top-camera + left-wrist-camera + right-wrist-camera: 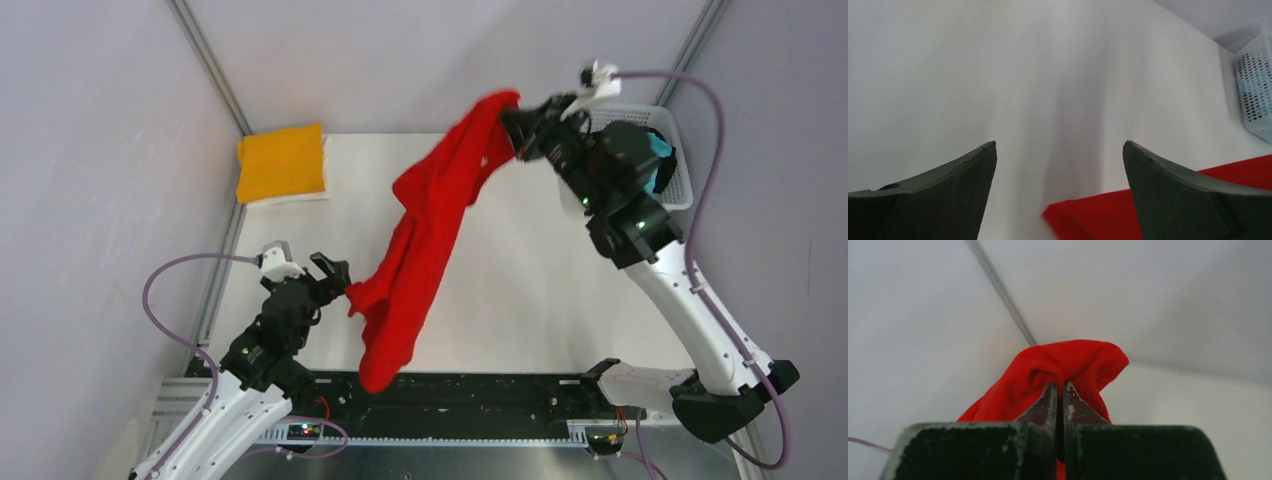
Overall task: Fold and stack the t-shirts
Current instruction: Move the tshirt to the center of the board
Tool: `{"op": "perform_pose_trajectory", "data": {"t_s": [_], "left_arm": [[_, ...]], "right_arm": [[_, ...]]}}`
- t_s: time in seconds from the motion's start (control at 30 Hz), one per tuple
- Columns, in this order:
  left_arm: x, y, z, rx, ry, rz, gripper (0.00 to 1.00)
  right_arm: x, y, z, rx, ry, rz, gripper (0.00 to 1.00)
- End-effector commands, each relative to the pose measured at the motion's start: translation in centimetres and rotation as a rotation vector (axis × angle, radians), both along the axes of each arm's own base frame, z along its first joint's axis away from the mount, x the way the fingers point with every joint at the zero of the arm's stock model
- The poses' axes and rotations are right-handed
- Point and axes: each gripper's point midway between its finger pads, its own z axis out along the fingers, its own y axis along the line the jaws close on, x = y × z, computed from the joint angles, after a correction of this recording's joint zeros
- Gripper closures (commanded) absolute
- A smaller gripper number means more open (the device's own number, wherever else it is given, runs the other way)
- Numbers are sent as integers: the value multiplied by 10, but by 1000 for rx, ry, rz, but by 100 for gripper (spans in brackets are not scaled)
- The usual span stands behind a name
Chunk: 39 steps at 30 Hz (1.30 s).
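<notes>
A bright red t-shirt [430,230] hangs in a long drape from the upper middle down to the table's near edge. My right gripper [512,122] is shut on its top end, high above the table; the wrist view shows red cloth [1048,370] bunched around the closed fingertips. My left gripper [338,275] stands open just left of a lower corner of the red shirt, and that corner [1088,220] lies low between its fingers [948,195], apart from them. A folded orange-yellow t-shirt [281,161] lies on a white one at the far left corner. A turquoise shirt [660,155] shows in the basket.
A white lattice basket [680,160] stands at the far right corner, mostly behind my right arm; its wall [1255,85] shows in the left wrist view. Grey walls with metal frame posts close in the table. A black rail [480,395] runs along the near edge.
</notes>
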Motion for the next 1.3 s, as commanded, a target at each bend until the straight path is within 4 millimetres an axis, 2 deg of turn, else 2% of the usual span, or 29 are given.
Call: {"op": "perform_pose_trajectory", "data": {"t_s": [0.0,0.03,0.07,0.1,0.13,0.17,0.2,0.23,0.27,0.3,0.33,0.37,0.4,0.43,0.53,0.63,0.77,0.87,0.93,1.03,1.27], "left_arm": [[-2,3,6,-36,24,37,0],[-2,3,3,-41,35,45,0],[-1,3,-2,-34,53,50,0],[-1,3,-5,-33,65,54,0],[0,3,-11,-20,86,58,0],[0,2,-13,-17,95,62,0],[1,2,-19,-1,122,62,0],[1,1,-19,1,131,60,0],[2,-2,-25,12,161,52,0],[2,-4,-27,10,173,47,0],[2,-8,-32,13,201,32,0],[2,-10,-35,10,212,27,0],[1,-15,-41,13,242,5,0],[0,-20,-47,15,272,-15,0],[-1,-34,-56,-8,329,-65,0],[-4,-64,-63,-41,386,-196,2],[-14,-105,-75,-48,440,-364,5],[-23,-124,-85,-40,481,-428,9],[-27,-131,-94,-32,517,-446,12],[-28,-134,-104,-20,557,-449,16],[-30,-151,-112,-13,593,-497,26]], "right_arm": [[31,-61,-122,5,236,-242,96],[32,-66,-148,4,289,-244,95],[32,-78,-204,-3,399,-253,91],[32,-85,-230,-11,449,-265,90],[32,-102,-283,-36,543,-314,86],[32,-113,-306,-47,585,-354,82],[30,-140,-349,-62,694,-457,71],[24,-163,-373,-68,780,-535,64],[20,-177,-392,-80,836,-597,47],[15,-190,-403,-92,881,-644,41],[13,-200,-408,-113,892,-689,28],[10,-205,-410,-127,901,-709,21],[9,-209,-408,-141,888,-729,7],[8,-210,-406,-143,882,-732,2],[10,-199,-389,-167,807,-679,1],[19,-168,-374,-216,713,-549,1],[34,-128,-367,-257,653,-356,0],[43,-106,-371,-284,660,-279,1],[52,-98,-379,-308,679,-267,0],[65,-90,-390,-326,709,-258,1],[83,-81,-409,-327,756,-247,0]]}}
